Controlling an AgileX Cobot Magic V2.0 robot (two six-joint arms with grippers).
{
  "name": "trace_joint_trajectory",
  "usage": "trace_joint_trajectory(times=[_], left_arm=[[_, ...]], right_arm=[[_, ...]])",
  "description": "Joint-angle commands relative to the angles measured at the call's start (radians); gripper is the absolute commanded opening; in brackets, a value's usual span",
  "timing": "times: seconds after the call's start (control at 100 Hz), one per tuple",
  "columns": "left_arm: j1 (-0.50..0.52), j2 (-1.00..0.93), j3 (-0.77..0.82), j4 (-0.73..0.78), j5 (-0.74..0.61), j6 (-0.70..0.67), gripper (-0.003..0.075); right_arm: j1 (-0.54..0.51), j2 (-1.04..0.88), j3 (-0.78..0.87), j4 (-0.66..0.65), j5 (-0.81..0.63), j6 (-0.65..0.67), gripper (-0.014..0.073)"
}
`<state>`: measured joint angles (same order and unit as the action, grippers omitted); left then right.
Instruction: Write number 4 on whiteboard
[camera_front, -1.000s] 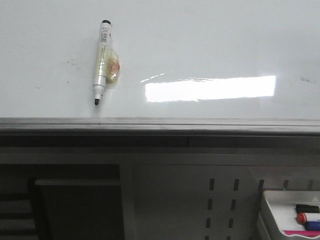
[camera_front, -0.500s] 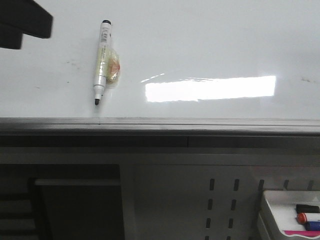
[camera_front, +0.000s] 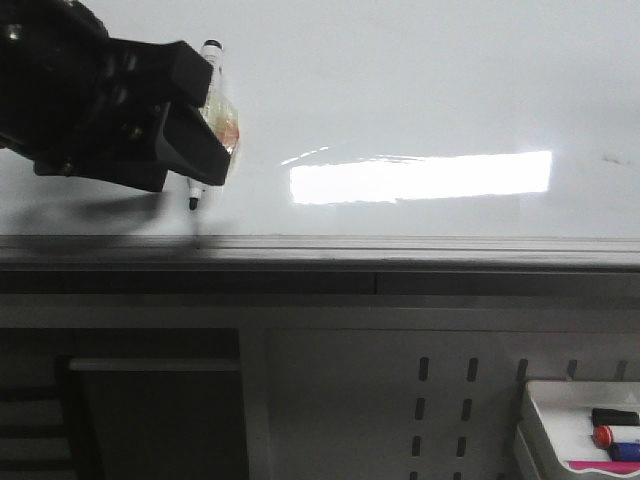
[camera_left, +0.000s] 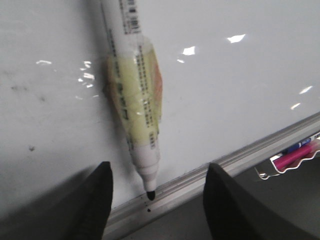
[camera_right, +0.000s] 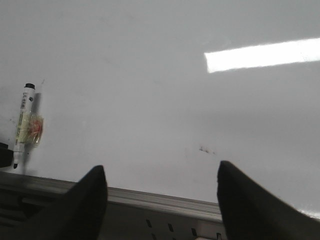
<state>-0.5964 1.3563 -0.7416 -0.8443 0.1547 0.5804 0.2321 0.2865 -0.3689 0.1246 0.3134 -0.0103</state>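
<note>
- The left gripper (camera_front: 195, 150) is seen spread wide over the marker (camera_left: 134, 100), nothing held; its fingers (camera_left: 97, 200) flank the tip.
- The marker is found on the whiteboard (camera_front: 420, 90), at its left near part.
- No strokes of a 4 are seen.
- The right gripper (camera_right: 160, 200) is recorded wide, empty.

The marker (camera_front: 205, 120) is lying alone on the whiteboard (camera_front: 420, 90), open board stretching wide beside it. The left claw (camera_left: 156, 200) is straddling its tip, fingers spread, touching nothing.
</note>
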Motion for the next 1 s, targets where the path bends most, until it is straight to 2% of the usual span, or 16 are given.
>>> trace_joint_trajectory(times=[0.0,0.05,0.14,0.21,0.32,0.39,0.51,0.58,0.69,0.76,0.85,0.92,0.99], left_arm=[[-0.006,0.003,-0.036,-0.016,-0.079,0.002,0.0366],[-0.006,0.016,-0.036,-0.016,-0.101,0.002,0.036],[-0.006,0.03,-0.036,-0.016,-0.125,0.002,0.0295],[-0.006,0.031,-0.036,-0.016,-0.125,0.002,0.0195],[-0.006,0.031,-0.036,-0.016,-0.111,0.002,-0.0023],[-0.006,0.031,-0.039,-0.016,-0.097,0.002,-0.002],[-0.009,0.006,-0.053,0.011,0.009,0.026,-0.002],[-0.024,-0.031,-0.061,0.052,0.078,0.113,-0.002],[-0.07,-0.107,-0.061,0.103,0.156,0.323,-0.002],[-0.106,-0.156,-0.061,0.131,0.208,0.475,-0.002],[-0.155,-0.211,-0.061,0.135,0.263,0.663,-0.002],[-0.184,-0.238,-0.061,0.135,0.274,0.732,-0.002],[-0.206,-0.252,-0.061,0.135,0.273,0.745,-0.002]], right_arm=[[0.0,0.017,-0.039,0.002,-0.071,-0.01,0.0427],[0.0,0.017,-0.039,0.002,-0.071,-0.01,0.0427],[0.0,0.017,-0.039,0.002,-0.069,-0.01,0.0427],[0.0,0.017,-0.042,0.002,-0.064,-0.01,0.0427],[0.0,0.017,-0.053,0.003,-0.047,-0.01,0.0427],[0.005,0.017,-0.068,0.003,-0.032,-0.01,0.0423],[0.05,0.018,-0.102,0.006,-0.01,-0.032,0.0381],[0.102,0.029,-0.131,0.032,0.032,-0.112,0.0339],[0.204,0.075,-0.182,0.09,0.11,-0.269,0.03],[0.271,0.11,-0.203,0.109,0.145,-0.324,0.0301],[0.353,0.155,-0.215,0.109,0.149,-0.333,0.0317],[0.418,0.192,-0.222,0.109,0.149,-0.333,0.0361],[0.477,0.232,-0.227,0.109,0.14,-0.333,0.0421]])
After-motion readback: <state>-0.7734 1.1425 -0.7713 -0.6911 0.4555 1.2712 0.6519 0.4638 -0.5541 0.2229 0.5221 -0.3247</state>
